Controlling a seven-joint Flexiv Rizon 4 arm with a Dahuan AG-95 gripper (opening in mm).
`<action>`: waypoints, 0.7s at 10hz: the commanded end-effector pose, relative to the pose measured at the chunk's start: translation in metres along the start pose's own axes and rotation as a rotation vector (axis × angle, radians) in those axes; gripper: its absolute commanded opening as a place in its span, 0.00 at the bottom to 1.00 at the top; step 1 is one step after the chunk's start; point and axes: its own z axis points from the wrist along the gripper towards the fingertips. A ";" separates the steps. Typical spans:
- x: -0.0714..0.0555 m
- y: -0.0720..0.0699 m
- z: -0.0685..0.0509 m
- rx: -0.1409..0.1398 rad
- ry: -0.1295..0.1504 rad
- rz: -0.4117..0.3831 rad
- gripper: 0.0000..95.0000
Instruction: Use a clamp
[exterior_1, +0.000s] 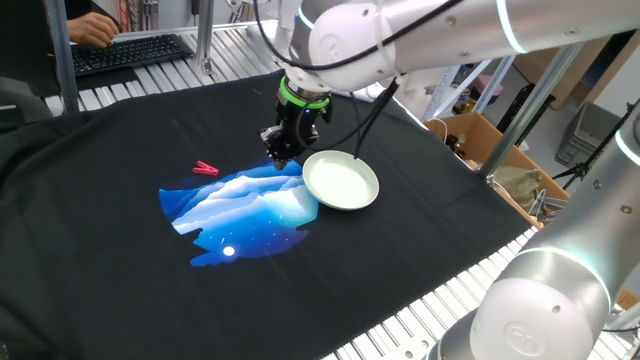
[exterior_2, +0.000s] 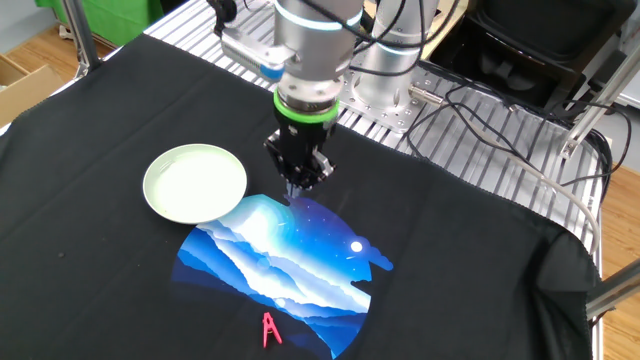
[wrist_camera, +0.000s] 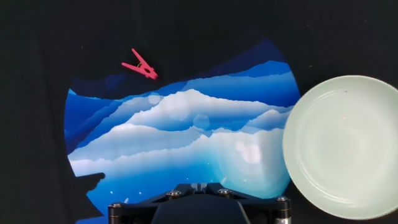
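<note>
The clamp (exterior_1: 206, 169) is a tiny red clip lying on the black cloth at the edge of the blue mountain print (exterior_1: 245, 210). It also shows as a small red clamp (exterior_2: 270, 329) at the front of the other fixed view and as the clamp (wrist_camera: 140, 65) at the upper left of the hand view. My gripper (exterior_1: 281, 153) hangs above the print's far edge, beside the pale green plate (exterior_1: 341, 180), well apart from the clamp. The gripper (exterior_2: 303, 182) is shut with nothing in it. In the hand view only the gripper (wrist_camera: 198, 185) base shows.
The plate (exterior_2: 195, 182) sits on the black cloth (exterior_1: 120, 260) next to the print (exterior_2: 285, 265). A cardboard box (exterior_1: 490, 150) stands off the table at one side. A keyboard (exterior_1: 130, 50) and a person's hand are at the far end. A second arm (exterior_1: 560, 290) stands at the table's corner.
</note>
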 end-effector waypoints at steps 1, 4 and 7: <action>-0.007 0.009 0.007 0.005 0.010 0.025 0.00; -0.021 0.032 0.023 0.007 0.016 0.091 0.00; -0.039 0.048 0.036 0.008 0.023 0.128 0.00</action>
